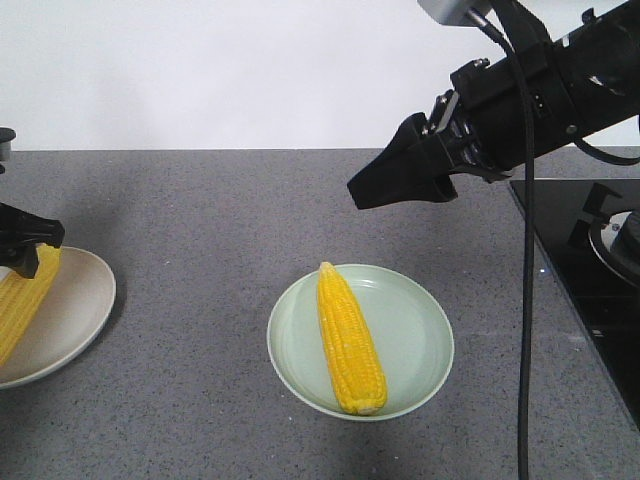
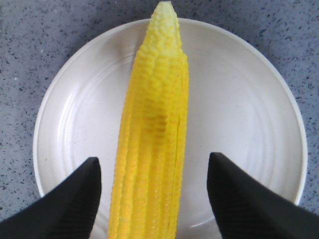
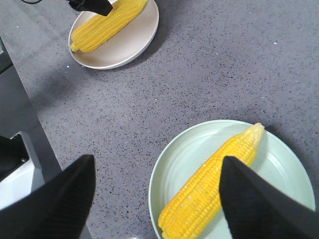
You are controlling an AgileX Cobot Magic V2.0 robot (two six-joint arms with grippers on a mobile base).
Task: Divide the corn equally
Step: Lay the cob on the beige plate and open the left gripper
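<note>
One corn cob (image 1: 350,340) lies lengthwise on the pale green plate (image 1: 420,320) at the counter's middle, tip pointing away. It also shows in the right wrist view as a corn cob (image 3: 214,184) on the green plate (image 3: 279,169). My right gripper (image 1: 365,192) hangs open well above and behind that plate, holding nothing (image 3: 158,158). At the far left, corn (image 1: 25,300) rests on a cream plate (image 1: 80,310). My left gripper (image 1: 35,250) is low over it. Its fingers straddle the corn (image 2: 152,129) with gaps on both sides, so my left gripper (image 2: 154,158) is open.
A black cooktop (image 1: 590,250) with a burner fills the counter's right side. A black cable (image 1: 527,300) hangs from my right arm down past the green plate. The speckled grey counter (image 1: 200,250) runs between the plates; its edge (image 3: 20,114) shows in the right wrist view.
</note>
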